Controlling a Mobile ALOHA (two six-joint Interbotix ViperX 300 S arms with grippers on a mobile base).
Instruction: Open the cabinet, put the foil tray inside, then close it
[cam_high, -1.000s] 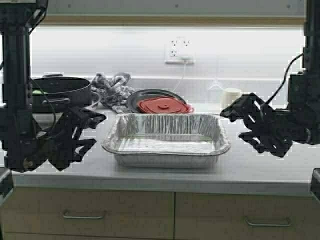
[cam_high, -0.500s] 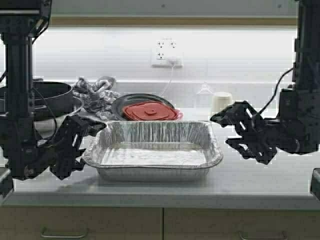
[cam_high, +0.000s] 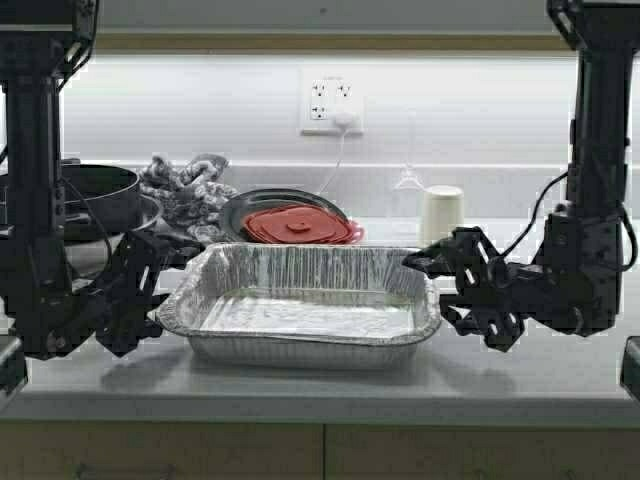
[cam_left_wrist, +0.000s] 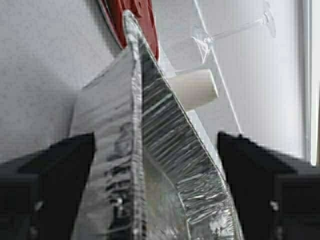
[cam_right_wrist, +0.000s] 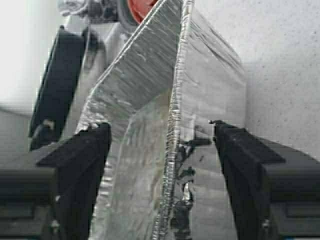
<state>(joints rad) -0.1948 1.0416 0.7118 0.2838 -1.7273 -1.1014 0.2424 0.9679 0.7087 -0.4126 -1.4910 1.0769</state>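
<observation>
The foil tray (cam_high: 300, 305) sits on the grey counter (cam_high: 540, 370), shiny, with ribbed sides. My left gripper (cam_high: 172, 268) is at its left end and my right gripper (cam_high: 432, 285) at its right end. Both are open. In the left wrist view the tray's rolled rim (cam_left_wrist: 135, 150) runs between the spread fingers (cam_left_wrist: 55, 185) of the left gripper (cam_left_wrist: 155, 165), touching neither. The right wrist view shows the rim (cam_right_wrist: 175, 150) likewise inside the right gripper (cam_right_wrist: 160, 150), clear of its fingers (cam_right_wrist: 250, 175). The cabinet doors are partly in view.
Behind the tray stand a dark plate with a red lid (cam_high: 295, 222), a white cup (cam_high: 441, 212) and a wine glass (cam_high: 407, 180). A black pot in a steel bowl (cam_high: 95, 195) and a crumpled cloth (cam_high: 185, 185) lie at back left. A wall outlet (cam_high: 330, 100) hangs above.
The robot has moved closer, so the scene has shifted left and down and the drawer pulls have almost left view. Both grippers have closed in on the tray's ends and now straddle its rim.
</observation>
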